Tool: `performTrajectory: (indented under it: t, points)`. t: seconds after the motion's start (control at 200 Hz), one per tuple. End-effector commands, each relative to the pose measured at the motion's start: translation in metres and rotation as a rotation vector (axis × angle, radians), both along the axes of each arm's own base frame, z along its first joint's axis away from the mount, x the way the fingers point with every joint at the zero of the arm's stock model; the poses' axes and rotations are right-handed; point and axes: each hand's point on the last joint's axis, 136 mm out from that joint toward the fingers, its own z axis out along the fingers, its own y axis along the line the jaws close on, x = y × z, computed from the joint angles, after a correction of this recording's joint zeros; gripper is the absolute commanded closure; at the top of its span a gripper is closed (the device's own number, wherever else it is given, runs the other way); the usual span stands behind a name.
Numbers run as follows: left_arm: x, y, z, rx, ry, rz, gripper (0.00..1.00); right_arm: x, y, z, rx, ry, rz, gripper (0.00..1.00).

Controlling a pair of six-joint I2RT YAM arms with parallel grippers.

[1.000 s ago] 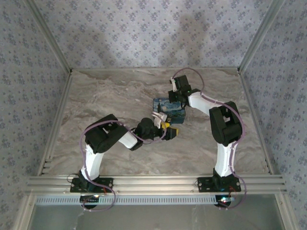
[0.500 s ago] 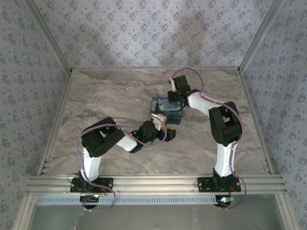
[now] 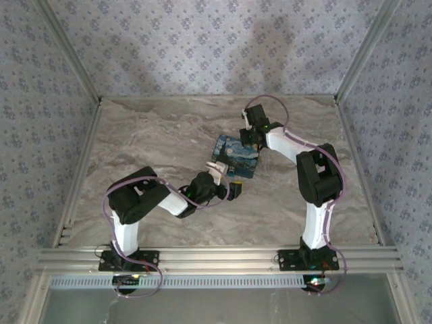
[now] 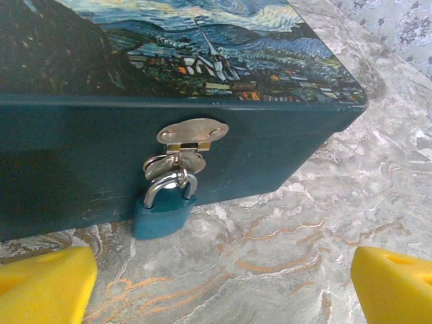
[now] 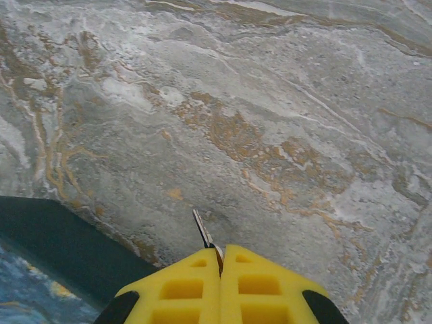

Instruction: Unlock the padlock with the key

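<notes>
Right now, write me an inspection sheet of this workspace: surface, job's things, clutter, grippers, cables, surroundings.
Surface: marble-patterned table, flat and dry-looking.
Job's things: blue padlock hangs by its shackle from the metal hasp on the painted box, and looks closed. The thin metal tip of the key pokes out of the right gripper.
Clutter: nothing seen.
Grippers: left gripper open, yellow pads wide apart, facing the padlock. Right gripper shut on the key, beside the box's far edge.
Cables: purple cables loop along both arms, not snagged.
Surroundings: patterned walls; aluminium frame rails at the near edge.
</notes>
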Motion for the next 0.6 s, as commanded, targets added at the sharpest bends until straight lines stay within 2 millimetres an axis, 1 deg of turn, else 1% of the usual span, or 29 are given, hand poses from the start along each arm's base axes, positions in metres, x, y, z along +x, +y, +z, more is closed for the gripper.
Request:
performTrajectory:
  t: [0.0, 0.125, 0.255, 0.325, 0.455, 0.595]
  points:
    - [0.006, -0.006, 0.010, 0.023, -0.033, -0.015, 0.03, -0.005, -0.015, 0.001, -0.047, 0.020, -0.035, 1.00]
    - [0.011, -0.015, 0.003, 0.041, -0.027, -0.026, 0.03, -0.008, -0.012, -0.010, -0.050, 0.044, -0.025, 1.00]
    - [0.013, -0.022, -0.002, 0.038, -0.016, -0.040, 0.03, -0.013, -0.003, -0.021, -0.038, 0.069, 0.004, 1.00]
    - [0.012, -0.028, -0.004, 0.035, -0.010, -0.063, 0.05, -0.017, 0.002, -0.028, -0.034, 0.084, 0.021, 1.00]
    - [0.007, -0.038, -0.003, 0.008, 0.007, -0.114, 0.10, -0.024, 0.012, -0.041, -0.028, 0.108, 0.039, 1.00]
    - [0.002, -0.048, 0.005, -0.046, 0.018, -0.173, 0.14, -0.029, 0.018, -0.048, -0.025, 0.115, 0.051, 1.00]
